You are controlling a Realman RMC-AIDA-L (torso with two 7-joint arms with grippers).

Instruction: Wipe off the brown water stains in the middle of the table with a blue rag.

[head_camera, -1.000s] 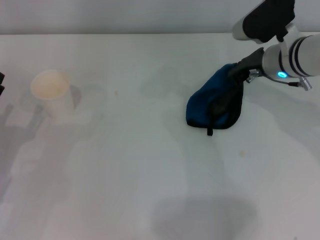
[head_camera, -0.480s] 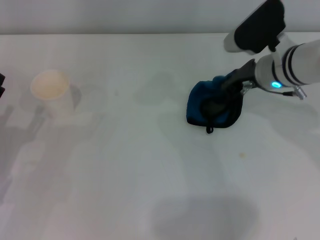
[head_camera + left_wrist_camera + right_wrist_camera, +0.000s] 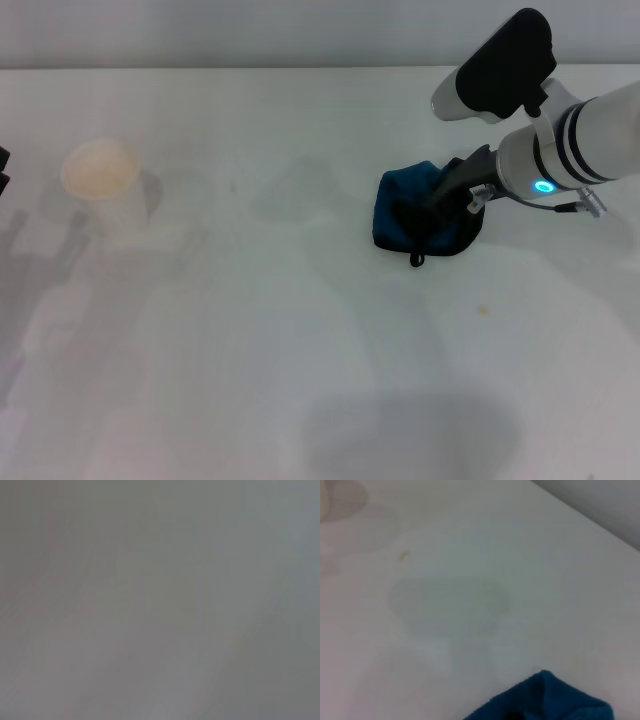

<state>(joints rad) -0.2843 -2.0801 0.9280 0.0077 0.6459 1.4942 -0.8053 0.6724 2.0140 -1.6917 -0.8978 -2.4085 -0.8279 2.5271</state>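
Fingers of the right gripper [image 3: 432,213] pinch the blue rag [image 3: 405,215] near the table's [image 3: 300,350] far right (left arm's fingertips just in view); press flat, sweep slowly.

**Rag bunched on the table, only faint spots of stain**

The rag [image 3: 425,215], deep blue with black edging and a small black loop hanging at its near edge, lies crumpled in a heap on the white table [image 3: 300,350], right of centre. Of the stains, only tiny tan droplets show: one [image 3: 484,310] near the rag, another [image 3: 231,185] well to its left.
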